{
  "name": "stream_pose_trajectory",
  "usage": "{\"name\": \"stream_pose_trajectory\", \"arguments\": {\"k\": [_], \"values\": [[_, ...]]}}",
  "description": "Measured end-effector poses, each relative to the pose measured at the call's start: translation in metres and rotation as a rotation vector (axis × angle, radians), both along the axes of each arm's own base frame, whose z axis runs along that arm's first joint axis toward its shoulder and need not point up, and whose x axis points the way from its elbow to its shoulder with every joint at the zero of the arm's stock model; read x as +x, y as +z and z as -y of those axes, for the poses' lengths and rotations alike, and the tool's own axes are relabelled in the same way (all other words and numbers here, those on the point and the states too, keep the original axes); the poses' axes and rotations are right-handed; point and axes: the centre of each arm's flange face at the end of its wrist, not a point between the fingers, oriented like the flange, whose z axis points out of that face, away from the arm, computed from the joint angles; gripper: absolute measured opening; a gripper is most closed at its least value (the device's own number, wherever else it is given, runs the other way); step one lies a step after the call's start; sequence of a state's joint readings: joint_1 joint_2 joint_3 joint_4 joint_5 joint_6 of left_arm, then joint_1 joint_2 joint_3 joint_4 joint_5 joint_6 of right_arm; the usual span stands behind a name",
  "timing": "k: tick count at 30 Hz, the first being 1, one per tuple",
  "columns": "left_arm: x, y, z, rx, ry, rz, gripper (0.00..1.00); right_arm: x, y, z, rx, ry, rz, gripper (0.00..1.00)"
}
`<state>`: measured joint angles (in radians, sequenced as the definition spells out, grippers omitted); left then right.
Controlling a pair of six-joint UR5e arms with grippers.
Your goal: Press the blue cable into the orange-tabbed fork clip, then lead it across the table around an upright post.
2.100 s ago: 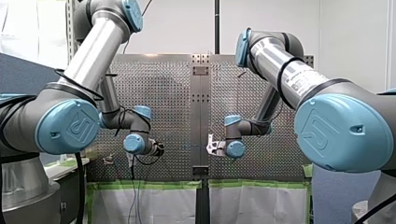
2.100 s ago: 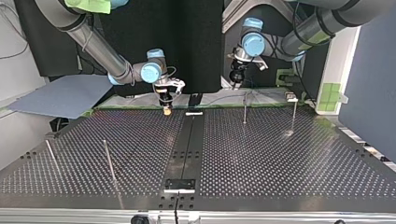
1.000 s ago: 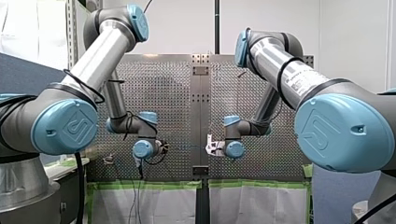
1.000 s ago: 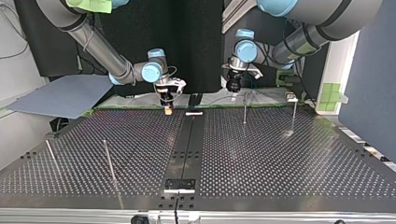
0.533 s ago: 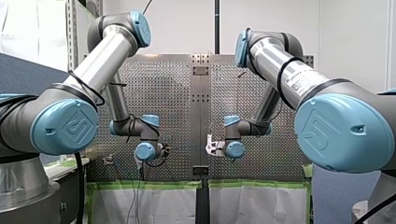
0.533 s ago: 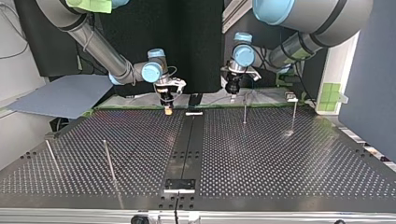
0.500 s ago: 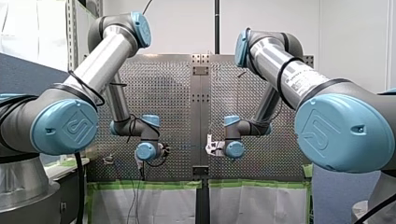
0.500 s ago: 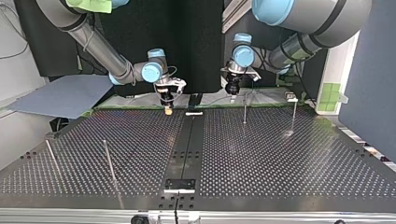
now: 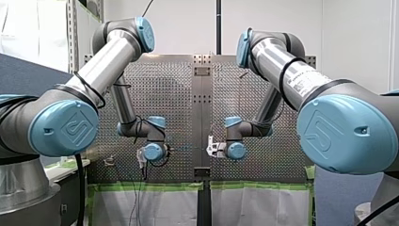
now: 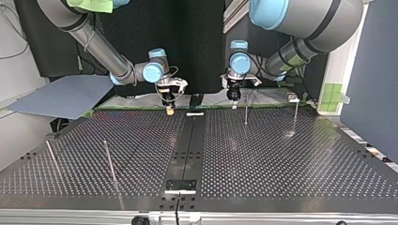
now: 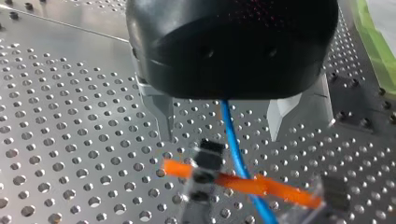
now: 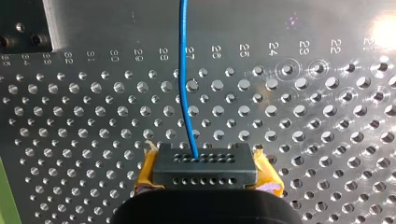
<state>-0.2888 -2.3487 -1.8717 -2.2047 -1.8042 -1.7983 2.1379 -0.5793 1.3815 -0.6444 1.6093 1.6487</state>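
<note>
In the left wrist view the blue cable (image 11: 231, 135) runs down between my left gripper's (image 11: 220, 137) metal fingers (image 11: 163, 116), which stand wide open and clear of it. Just ahead of them the cable crosses the orange-tabbed fork clip (image 11: 280, 191) on the plate. My right gripper (image 12: 205, 170), with yellow pads, is shut on the blue cable (image 12: 183, 70), which leads straight ahead over the perforated table. In the top view my left gripper (image 10: 233, 99) hangs at the table's far edge, right of my right gripper (image 10: 168, 108).
Two upright posts (image 10: 245, 112) (image 10: 295, 115) stand near the far edge at the top view's right. Two more posts (image 10: 109, 161) (image 10: 51, 157) lean at its near left. A dark centre strip (image 10: 187, 150) splits the perforated table.
My left arm has swung toward the table's middle, leftward in the top view, and its gripper has come down near the first post. My right arm has stayed still.
</note>
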Motion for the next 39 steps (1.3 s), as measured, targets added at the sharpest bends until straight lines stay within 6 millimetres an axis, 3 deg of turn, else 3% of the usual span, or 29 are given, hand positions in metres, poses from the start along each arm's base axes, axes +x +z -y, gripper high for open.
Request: {"name": "stream_pose_trajectory", "arguments": {"k": [7, 8, 9, 10, 12, 13, 15, 16, 18, 22, 23, 39], "values": [[-0.002, 0.000, 0.002, 0.057, 0.010, 0.003, 1.00, 0.000, 0.000, 0.000, 0.000, 0.000, 0.000, 0.00], [-0.003, 0.000, 0.003, 0.063, 0.011, 0.003, 0.96, 0.000, 0.000, 0.000, 0.000, 0.000, 0.000, 0.00], [-0.003, 0.000, 0.003, 0.070, 0.013, 0.003, 0.87, 0.000, 0.000, 0.000, 0.000, 0.000, -0.001, 0.00], [-0.004, 0.000, 0.004, 0.075, 0.016, 0.004, 0.87, 0.000, 0.000, 0.000, 0.000, 0.000, -0.001, 0.00], [-0.005, 0.000, 0.005, 0.087, 0.021, 0.005, 0.57, 0.000, 0.000, 0.000, 0.000, 0.000, -0.001, 0.00], [-0.006, 0.000, 0.006, 0.093, 0.023, 0.005, 0.57, 0.000, 0.000, 0.000, 0.000, 0.000, -0.001, 0.00], [-0.007, 0.001, 0.008, 0.105, 0.022, 0.008, 0.33, 0.000, 0.000, 0.000, 0.000, 0.000, -0.001, 0.00], [-0.007, 0.001, 0.008, 0.110, 0.022, 0.009, 0.33, 0.000, 0.000, 0.000, 0.000, 0.000, -0.001, 0.00], [-0.008, 0.001, 0.010, 0.120, 0.019, 0.012, 0.20, 0.000, 0.000, 0.000, 0.000, 0.000, -0.001, 0.00], [-0.009, 0.001, 0.013, 0.131, 0.016, 0.014, 0.11, 0.000, 0.000, 0.000, 0.000, 0.000, -0.001, 0.00], [-0.010, 0.001, 0.013, 0.134, 0.018, 0.013, 0.01, 0.000, 0.000, 0.000, 0.000, 0.000, -0.001, 0.00], [-0.014, 0.002, 0.017, 0.156, 0.037, 0.015, 0.01, 0.000, 0.000, 0.000, 0.000, 0.001, 0.001, 0.00]]}}
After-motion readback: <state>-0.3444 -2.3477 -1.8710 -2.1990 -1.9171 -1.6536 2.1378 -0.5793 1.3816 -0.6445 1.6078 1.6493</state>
